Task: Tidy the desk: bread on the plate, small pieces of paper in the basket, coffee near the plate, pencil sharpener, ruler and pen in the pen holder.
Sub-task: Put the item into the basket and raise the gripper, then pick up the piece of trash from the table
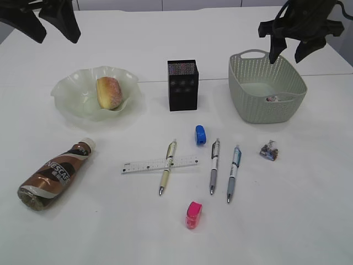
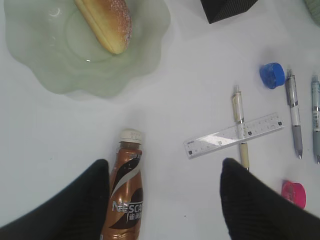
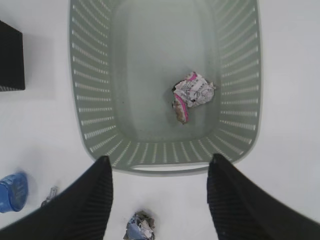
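The bread [image 1: 109,92] lies on the green plate [image 1: 71,91]. On its side at the front left of the desk [image 1: 110,232] is the coffee [image 1: 55,174], also the coffee [image 2: 126,195] below my open, empty left gripper [image 2: 165,170]. High above the basket [image 1: 266,88] my right gripper [image 1: 287,55] hangs open and empty. One piece of paper [image 3: 192,95] rests inside the basket, another [image 1: 269,150] on the desk. The ruler [image 1: 143,164] crosses a pen [image 1: 167,174]. Two more pens [image 1: 213,165] lie beside it. Behind them stands the pen holder [image 1: 182,84].
A blue pencil sharpener [image 1: 201,134] sits between the pen holder and the pens. A pink pencil sharpener [image 1: 193,215] lies toward the front edge. My left gripper [image 1: 57,34] hovers high at the left, in front of the plate.
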Available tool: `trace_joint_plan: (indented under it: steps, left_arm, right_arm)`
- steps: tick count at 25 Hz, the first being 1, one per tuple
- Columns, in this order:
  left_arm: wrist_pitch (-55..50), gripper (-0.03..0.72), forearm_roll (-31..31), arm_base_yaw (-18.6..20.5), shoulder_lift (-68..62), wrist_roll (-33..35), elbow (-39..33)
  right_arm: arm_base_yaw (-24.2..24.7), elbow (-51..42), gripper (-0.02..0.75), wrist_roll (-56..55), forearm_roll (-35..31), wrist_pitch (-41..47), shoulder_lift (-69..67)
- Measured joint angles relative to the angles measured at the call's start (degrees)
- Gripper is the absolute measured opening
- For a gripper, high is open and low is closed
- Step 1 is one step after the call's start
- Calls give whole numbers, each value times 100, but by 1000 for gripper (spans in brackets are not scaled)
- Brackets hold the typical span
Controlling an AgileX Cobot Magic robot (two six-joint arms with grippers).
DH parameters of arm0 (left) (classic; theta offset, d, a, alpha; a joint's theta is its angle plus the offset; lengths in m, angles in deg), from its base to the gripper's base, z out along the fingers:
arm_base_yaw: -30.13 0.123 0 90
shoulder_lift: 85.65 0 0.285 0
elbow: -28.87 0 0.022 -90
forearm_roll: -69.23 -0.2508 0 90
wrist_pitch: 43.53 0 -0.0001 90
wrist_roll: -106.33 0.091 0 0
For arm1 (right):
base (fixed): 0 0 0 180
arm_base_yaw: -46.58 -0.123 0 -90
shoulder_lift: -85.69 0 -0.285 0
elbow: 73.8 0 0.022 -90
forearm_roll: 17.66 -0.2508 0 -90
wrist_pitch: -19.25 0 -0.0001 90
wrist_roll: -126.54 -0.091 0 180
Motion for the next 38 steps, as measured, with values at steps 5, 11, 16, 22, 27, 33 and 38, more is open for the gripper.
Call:
trace_joint_plan:
  steps: [5, 11, 16, 22, 27, 33, 38]
  left_arm:
    - [0, 498, 0, 0, 0, 0, 0]
    - [0, 498, 0, 0, 0, -10, 0]
    - [0, 498, 0, 0, 0, -10, 0]
    - [0, 498, 0, 0, 0, -10, 0]
    - [0, 498, 0, 0, 0, -10, 0]
    - [0, 498, 0, 0, 0, -10, 0]
    - [0, 498, 0, 0, 0, -10, 0]
  right_arm:
    - [0, 22, 456, 38, -315, 36, 0]
    - [0, -192, 456, 94, -765, 36, 36]
    - [0, -961, 456, 136, -779, 36, 387]
    - [0, -1700, 456, 164, -803, 36, 816]
    - [-10, -2407, 456, 164, -803, -122, 1044]
    - [-298, -4227, 456, 188, -588, -2232, 1738]
    - [-428, -5368, 456, 221, -345, -4059, 1981]
